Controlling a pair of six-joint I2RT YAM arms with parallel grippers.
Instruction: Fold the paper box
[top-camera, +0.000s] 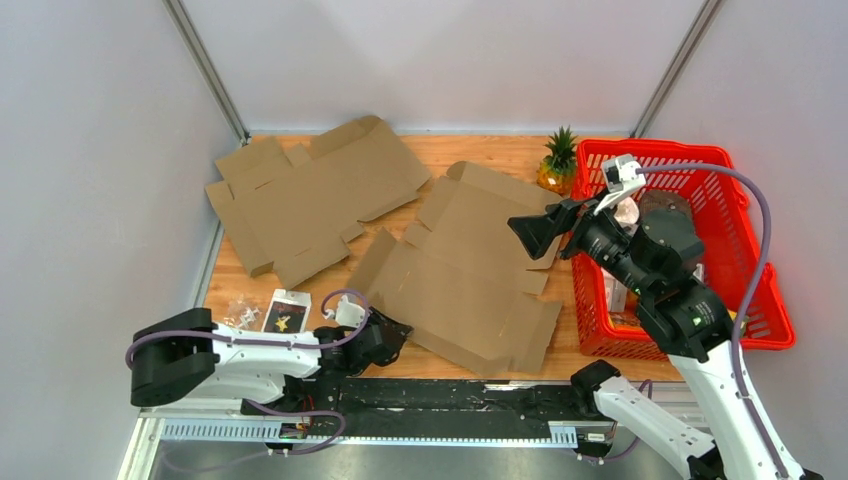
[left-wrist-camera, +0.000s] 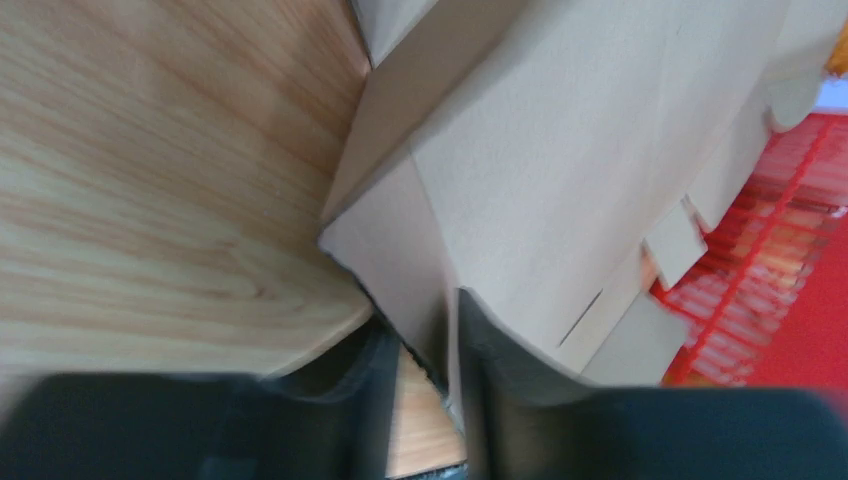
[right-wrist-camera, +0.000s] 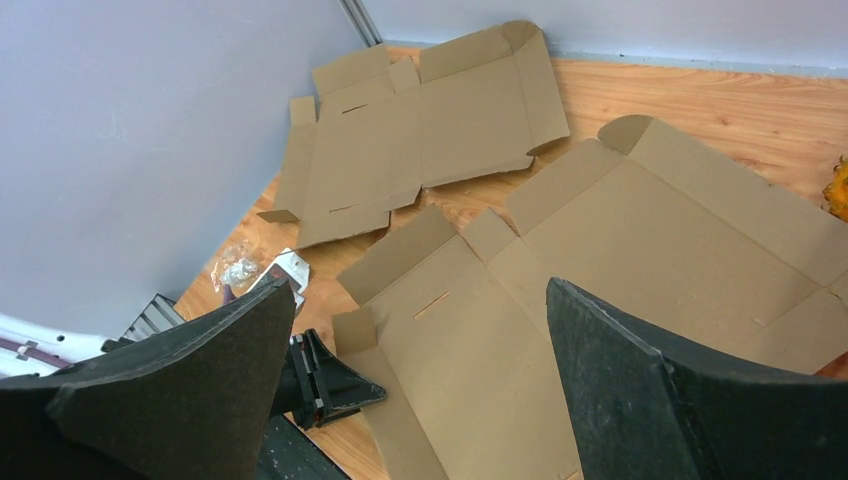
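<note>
The flat brown cardboard box blank (top-camera: 470, 270) lies unfolded in the middle of the wooden desk (top-camera: 480, 150), its right edge near the red plastic basket (top-camera: 765, 290); a second flat brown cardboard blank (top-camera: 310, 195) lies beside it, toward the far left corner. The left pincer (top-camera: 388, 335) sits low at the near-left corner of the nearer blank; its dark fingers (left-wrist-camera: 500, 400) stand on either side of a corner flap, partly closed, with a sliver of bare desk showing between them, so no firm hold on the flap shows. The right pincer (top-camera: 527, 232) hangs above the blank's right side, spread wide, holding nothing. A small pineapple (top-camera: 558, 165) stands at the far edge, just beside the basket.
</note>
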